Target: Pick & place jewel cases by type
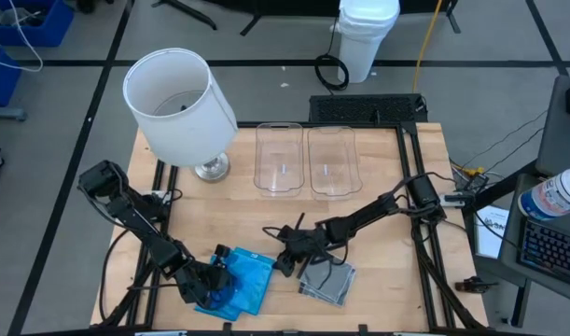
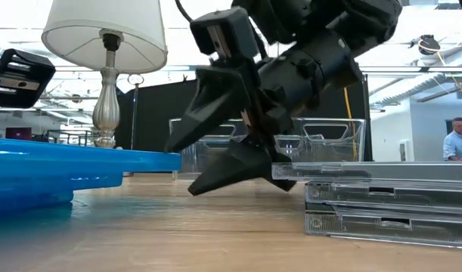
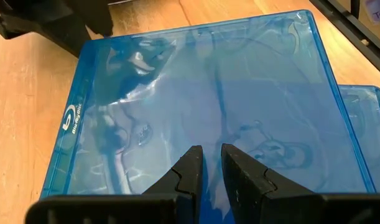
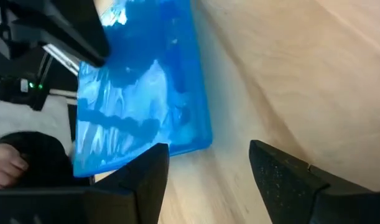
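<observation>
Two bright blue jewel cases lie stacked at the table's near edge. The upper one rests askew on the lower one. My left gripper is shut but for a slim gap, and slants down over the upper case's top face. To the right lies a stack of clear jewel cases with dark grey insides. Its top case juts out toward the blue ones. My right gripper stands open between the two stacks, just above the wood. It points at the blue cases, with nothing between its fingers. My left gripper's fingertips lie over the upper blue case's top face, near its left edge; I cannot tell whether they touch it. My right gripper's lower finger stands right at the jutting edge of the top clear case; I cannot tell whether it touches.
Two clear rectangular bins stand side by side at the table's far edge. A white-shaded lamp stands at the far left. A person is in the room beyond the table. Bare wood lies between the bins and the cases.
</observation>
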### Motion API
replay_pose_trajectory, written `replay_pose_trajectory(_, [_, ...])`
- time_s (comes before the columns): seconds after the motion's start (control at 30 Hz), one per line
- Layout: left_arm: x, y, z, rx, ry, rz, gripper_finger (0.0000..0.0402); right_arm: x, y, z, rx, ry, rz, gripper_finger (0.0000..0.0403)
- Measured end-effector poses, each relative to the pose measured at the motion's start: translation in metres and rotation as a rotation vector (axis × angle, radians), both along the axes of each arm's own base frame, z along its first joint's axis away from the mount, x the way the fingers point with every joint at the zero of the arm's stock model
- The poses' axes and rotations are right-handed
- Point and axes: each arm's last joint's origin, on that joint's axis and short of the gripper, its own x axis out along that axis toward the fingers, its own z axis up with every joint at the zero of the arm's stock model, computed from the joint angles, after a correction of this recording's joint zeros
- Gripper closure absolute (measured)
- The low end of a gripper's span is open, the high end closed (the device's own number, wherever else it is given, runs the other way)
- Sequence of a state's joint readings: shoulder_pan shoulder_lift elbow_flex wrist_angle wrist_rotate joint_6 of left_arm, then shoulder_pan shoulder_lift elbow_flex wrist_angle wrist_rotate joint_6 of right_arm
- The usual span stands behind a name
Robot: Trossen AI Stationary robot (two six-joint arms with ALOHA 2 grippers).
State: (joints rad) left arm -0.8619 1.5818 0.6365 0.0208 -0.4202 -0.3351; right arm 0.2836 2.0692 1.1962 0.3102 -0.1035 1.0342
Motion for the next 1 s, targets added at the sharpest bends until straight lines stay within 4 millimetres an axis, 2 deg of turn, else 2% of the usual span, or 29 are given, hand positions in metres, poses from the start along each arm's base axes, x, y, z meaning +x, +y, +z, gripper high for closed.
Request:
replay_pose_trajectory(0.27, [0.000,0.000,0.000,0.000,0.000,0.000,0.0335,0.002,0.000,0.003,-0.001,-0.015,-0.011,0.0178])
replay_pose_trajectory(0.43, [0.000,0.000,0.000,0.000,0.001,0.000,0.0335,0.009,0.003,-0.005,0.044,-0.083,-0.024,0.0172])
replay_pose_trajectory(0.57, [0.000,0.000,0.000,0.000,0.002,-0.001,0.0335,0.011,0.005,-0.014,0.071,-0.073,-0.007,0.0176])
replay_pose_trajectory(0.8, [0.000,0.000,0.000,-0.001,0.004,-0.002,0.0335,0.011,0.006,-0.011,0.049,-0.114,0.044,0.0200])
replay_pose_trajectory(1.0, [0.000,0.000,0.000,-0.001,0.004,-0.002,0.0335,0.010,0.007,-0.011,0.035,-0.122,0.070,0.0250])
